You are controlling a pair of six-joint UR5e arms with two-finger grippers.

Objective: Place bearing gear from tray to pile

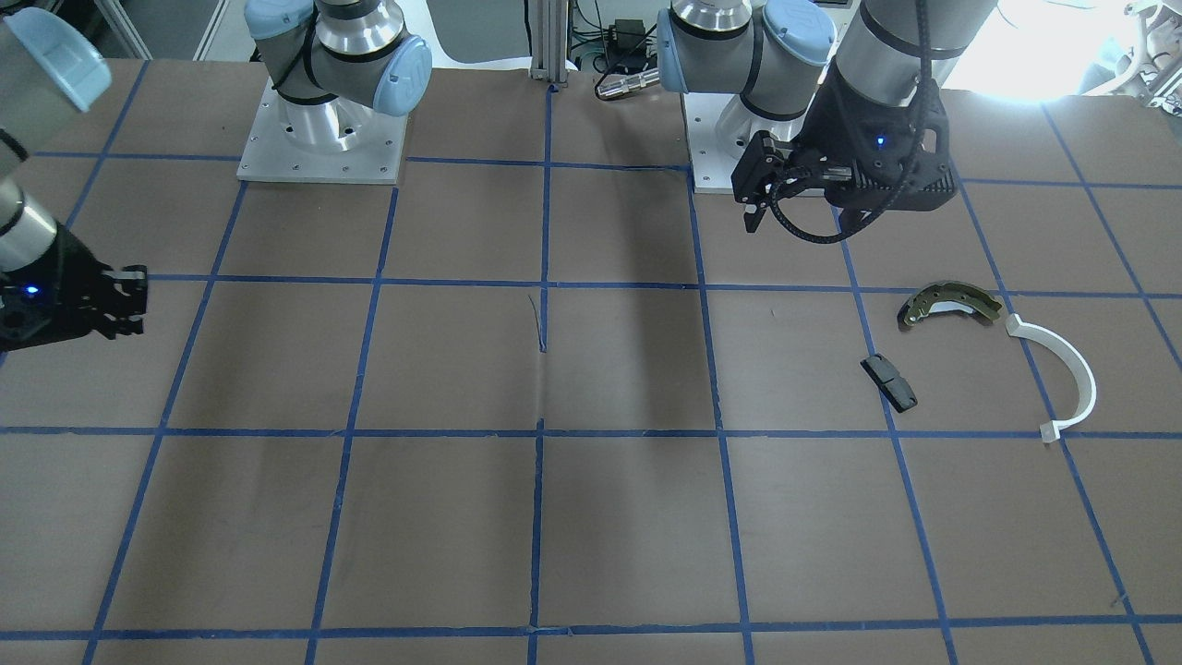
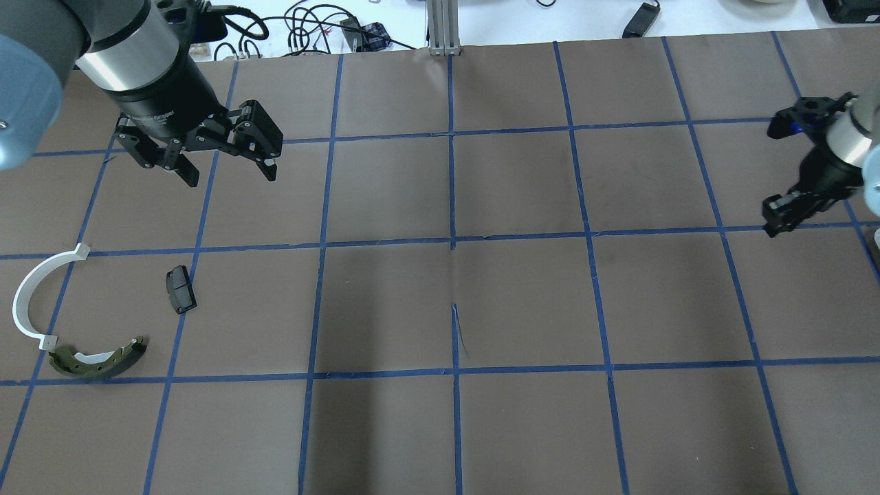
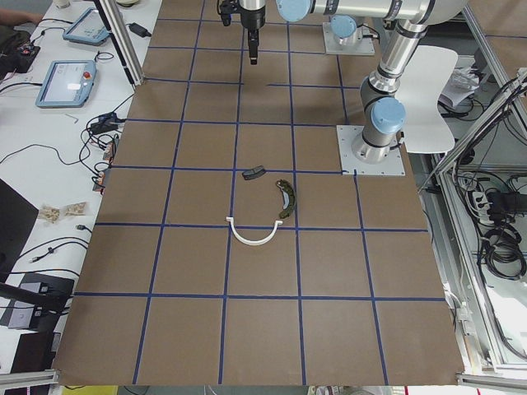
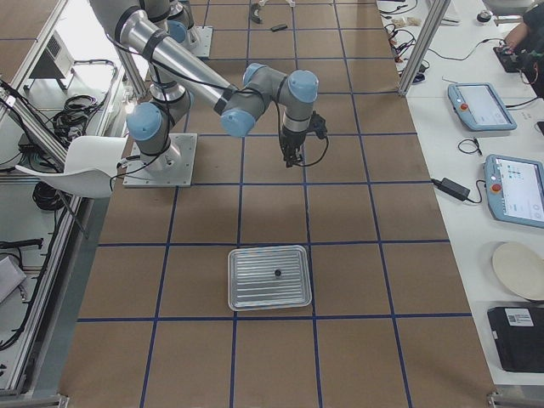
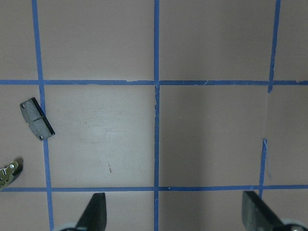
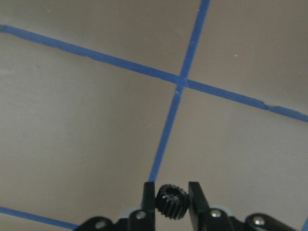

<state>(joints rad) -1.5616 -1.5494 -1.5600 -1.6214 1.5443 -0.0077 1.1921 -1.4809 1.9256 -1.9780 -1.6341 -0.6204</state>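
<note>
My right gripper [image 6: 173,195] is shut on a small black toothed bearing gear [image 6: 173,202] and holds it above the bare brown table; it also shows at the table's right side in the overhead view [image 2: 777,220]. The silvery tray [image 4: 234,293] shows only in the exterior right view, apart from that gripper. The pile lies at the table's left: an olive brake shoe [image 2: 96,359], a white plastic arc [image 2: 27,302] and a black block [image 2: 180,289]. My left gripper [image 2: 229,175] is open and empty, hovering beyond the pile.
A small dark part [image 4: 277,273] lies in the tray. Blue tape lines grid the brown table. The arm bases [image 1: 323,139] stand at the robot's edge. Cables and tablets [image 3: 64,82] lie on the side benches.
</note>
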